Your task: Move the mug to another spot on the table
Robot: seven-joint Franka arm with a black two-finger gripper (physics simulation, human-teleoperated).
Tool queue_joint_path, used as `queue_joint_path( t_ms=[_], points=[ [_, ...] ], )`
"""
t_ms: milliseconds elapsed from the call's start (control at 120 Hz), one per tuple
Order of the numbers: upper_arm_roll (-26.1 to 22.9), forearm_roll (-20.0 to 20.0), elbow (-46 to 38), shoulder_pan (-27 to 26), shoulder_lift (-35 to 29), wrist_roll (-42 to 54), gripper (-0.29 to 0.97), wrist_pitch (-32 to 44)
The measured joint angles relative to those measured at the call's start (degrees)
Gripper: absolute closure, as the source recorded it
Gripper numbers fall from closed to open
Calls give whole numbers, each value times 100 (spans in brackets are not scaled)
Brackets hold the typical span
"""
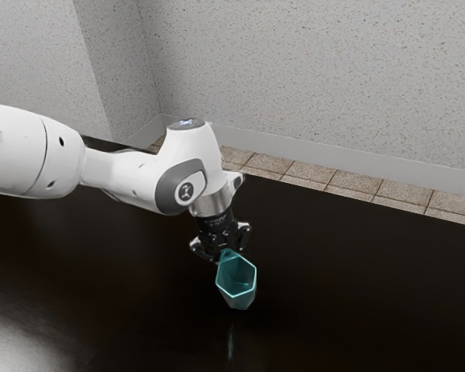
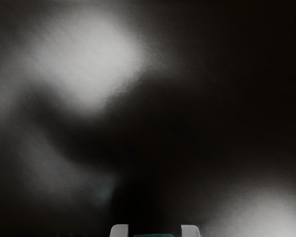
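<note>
Asking (reviewer): hand state, quick?

Answering (annotator): hand [image 1: 222, 248] is pinching the mug [image 1: 237, 284] at its rim, just under the wrist. In the wrist view two pale fingertips [image 2: 119, 230] sit either side of a teal strip, so I read contact from both sides.

Asking (reviewer): where's the mug?

Answering (annotator): hanging from the hand, tilted, with the open mouth facing the exterior camera. It looks clear of the dark surface [image 1: 372, 294]. There is a faint teal reflection [image 1: 231, 341] below it with a gap between, so I'd say airborne, not resting. It's around the middle of the surface, well away from the tiled floor [image 1: 349, 182] and the wall [image 1: 310, 70].

Asking (reviewer): handle?

Answering (annotator): can't make one out from here.

Asking (reviewer): progress?

Answering (annotator): grasp and pickup look done. Left to do: carry, lower at a new spot, let go, back off. Can't judge how far it is from its starting place, since nothing marks it. My call is mid-task, roughly halfway.

Asking (reviewer): risks?

Answering (annotator): the rim pinch plus the tilt mean it could swing or land on its edge, so it should be levelled before setting down.
</note>
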Motion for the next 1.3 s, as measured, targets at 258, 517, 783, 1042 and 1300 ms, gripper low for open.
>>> queue_joint_path(
  t_ms=[258,517,783,1042,1300],
  points=[
    [505,-18,-653,44,-512,-41,73,-31],
    [1014,-11,-677,227,-581,-55,73,-282],
    [1287,3,-805,460,-700,-44,73,-579],
    [1295,37,-759,837,-615,44,73,-660],
    [1287,-454,-464,1150,-252,393,74,-622]
  ],
)
